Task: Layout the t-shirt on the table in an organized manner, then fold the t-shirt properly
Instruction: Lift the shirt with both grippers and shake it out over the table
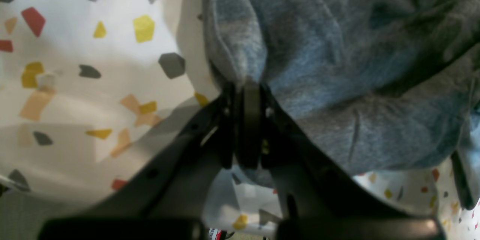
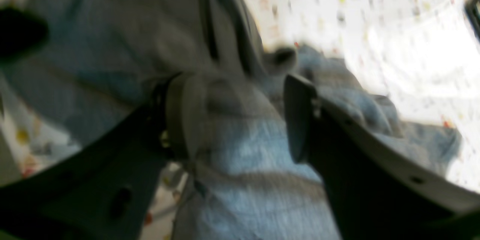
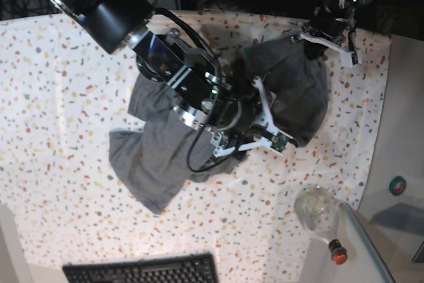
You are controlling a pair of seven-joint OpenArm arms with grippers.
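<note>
We are at the layout step: the t-shirt [image 3: 199, 130] lies crumpled mid-counter [image 3: 59, 84]. Left fingers [image 1: 249, 97] pinch its edge; right fingers [image 2: 180, 116] stand spread over cloth. Next, we judge, draw it flat.

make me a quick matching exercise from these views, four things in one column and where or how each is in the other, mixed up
1. left gripper
2. right gripper
3. keyboard
4. t-shirt

a. black, at the near edge in the base view
b. crumpled on the table
c. shut on a pinch of grey cloth
d. open, jaws apart over the cloth

Pairs: 1-c, 2-d, 3-a, 4-b
</note>
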